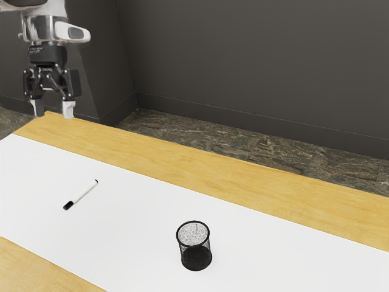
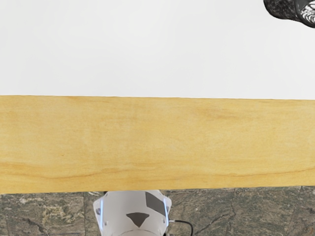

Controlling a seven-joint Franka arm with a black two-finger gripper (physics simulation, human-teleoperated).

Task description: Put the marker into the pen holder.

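From where I stand, the exterior view has the gripper hanging high, fingers parted with nothing between them, presumably ready to straddle a slim barrel. The marker lies flat on the white strip, well apart from the pen holder, which stands upright, mouth up, fit to receive it. Bare white surrounds both, so the fingers should have room either side of the marker; the holder's rim is the edge to clear.

In the wrist view, part of the holder appears. The strip's straight edge meets the wooden worktop, whose own edge runs beside the arm's white base.
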